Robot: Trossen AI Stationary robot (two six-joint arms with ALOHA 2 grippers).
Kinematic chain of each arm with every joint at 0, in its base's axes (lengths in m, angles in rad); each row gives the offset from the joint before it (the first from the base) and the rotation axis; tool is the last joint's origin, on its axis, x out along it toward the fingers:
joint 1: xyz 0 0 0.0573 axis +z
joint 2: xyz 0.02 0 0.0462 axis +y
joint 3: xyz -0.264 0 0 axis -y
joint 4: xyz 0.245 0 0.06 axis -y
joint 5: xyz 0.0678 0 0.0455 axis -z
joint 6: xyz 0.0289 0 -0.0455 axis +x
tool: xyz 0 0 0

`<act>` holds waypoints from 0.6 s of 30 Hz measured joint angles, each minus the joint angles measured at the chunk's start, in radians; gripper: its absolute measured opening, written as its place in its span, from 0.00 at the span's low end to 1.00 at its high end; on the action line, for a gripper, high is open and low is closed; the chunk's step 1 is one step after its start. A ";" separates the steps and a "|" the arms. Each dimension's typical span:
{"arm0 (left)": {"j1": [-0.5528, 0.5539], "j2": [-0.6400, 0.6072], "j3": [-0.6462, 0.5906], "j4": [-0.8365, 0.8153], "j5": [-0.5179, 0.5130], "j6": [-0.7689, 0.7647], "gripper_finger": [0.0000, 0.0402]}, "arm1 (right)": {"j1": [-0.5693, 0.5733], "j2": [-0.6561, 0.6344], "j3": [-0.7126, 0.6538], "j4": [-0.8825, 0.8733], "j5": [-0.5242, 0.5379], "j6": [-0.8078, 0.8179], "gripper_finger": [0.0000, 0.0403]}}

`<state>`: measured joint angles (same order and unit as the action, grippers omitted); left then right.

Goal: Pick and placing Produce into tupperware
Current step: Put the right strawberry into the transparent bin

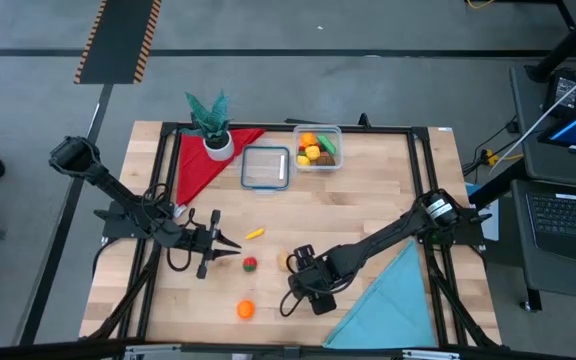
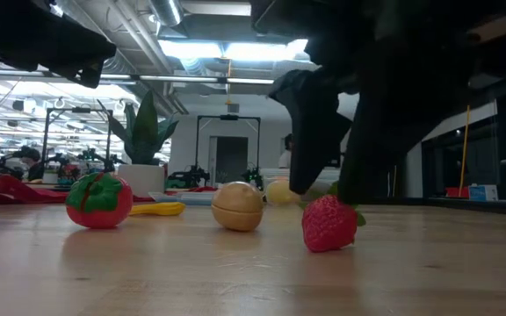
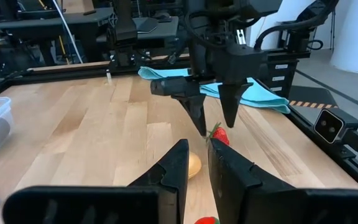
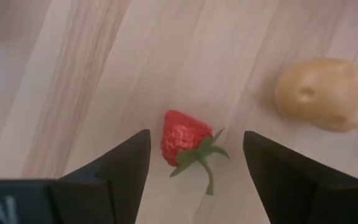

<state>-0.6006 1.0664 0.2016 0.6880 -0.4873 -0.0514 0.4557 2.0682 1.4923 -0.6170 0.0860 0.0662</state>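
Note:
My right gripper [image 4: 196,135] points steeply down, open, one finger on each side of a red strawberry [image 4: 180,138] that lies on its side on the wooden table. The low view shows the fingertips [image 2: 299,180] close over the strawberry [image 2: 328,224]; I see no touch. A tan potato [image 4: 325,93] lies beside it. My left gripper [image 3: 197,163] waits at the table's left, its fingers nearly together and holding nothing. The tupperware [image 1: 317,147] stands at the far edge with several produce pieces inside. A tomato [image 1: 250,264], an orange [image 1: 245,309] and a yellow piece [image 1: 255,233] lie loose.
A clear lid with a blue rim [image 1: 266,167] lies left of the tupperware. A potted plant [image 1: 213,125] stands on a red cloth [image 1: 198,165] at the far left. A teal cloth [image 1: 393,300] covers the near right corner. Black rails frame the table.

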 joint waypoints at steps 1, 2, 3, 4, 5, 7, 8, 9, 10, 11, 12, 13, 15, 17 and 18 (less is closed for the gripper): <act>0.000 0.000 0.000 0.000 0.000 0.000 0.14 | 0.000 0.000 -0.005 0.009 0.000 0.000 0.64; 0.000 0.000 0.000 0.000 0.000 0.000 0.13 | 0.000 0.000 -0.011 0.014 0.000 0.000 0.64; 0.000 0.000 0.000 0.000 0.000 -0.001 0.13 | 0.000 0.000 -0.016 0.016 0.000 0.000 0.64; 0.000 0.000 0.000 0.000 0.000 -0.001 0.12 | 0.000 0.000 -0.022 0.021 0.000 -0.002 0.64; 0.000 0.000 0.000 0.000 0.000 -0.001 0.12 | 0.000 0.000 -0.028 0.031 0.000 -0.007 0.64; 0.000 0.000 0.000 0.000 0.000 -0.001 0.11 | 0.000 0.000 -0.045 0.052 0.000 -0.025 0.64; 0.000 0.000 0.000 0.000 0.000 -0.001 0.10 | 0.000 0.000 -0.054 0.066 0.000 -0.035 0.64; 0.000 0.000 0.000 0.000 0.000 -0.001 0.10 | 0.000 0.000 -0.061 0.078 0.000 -0.046 0.64; 0.000 0.000 0.000 0.000 0.000 -0.001 0.09 | 0.000 0.000 -0.068 0.091 0.000 -0.049 0.64; 0.000 0.000 0.000 0.000 0.000 -0.001 0.09 | 0.000 0.000 -0.075 0.107 0.000 -0.051 0.64; 0.000 0.000 0.000 0.000 0.000 -0.001 0.09 | 0.000 0.000 -0.082 0.118 0.000 -0.050 0.64; 0.000 0.000 0.000 0.000 0.000 -0.001 0.08 | 0.000 -0.001 -0.090 0.124 0.000 -0.050 0.64; 0.000 0.000 0.000 0.000 0.000 -0.001 0.08 | 0.000 -0.001 -0.105 0.133 0.000 -0.050 0.64; 0.000 0.000 0.000 0.000 0.000 -0.001 0.09 | 0.000 -0.001 -0.122 0.153 0.000 -0.049 0.64; 0.000 0.000 0.000 0.000 0.000 -0.001 0.10 | 0.000 -0.001 -0.128 0.159 -0.001 -0.049 0.64</act>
<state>-0.6006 1.0664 0.2012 0.6880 -0.4870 -0.0528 0.4561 2.0674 1.3644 -0.4582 0.0853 0.0176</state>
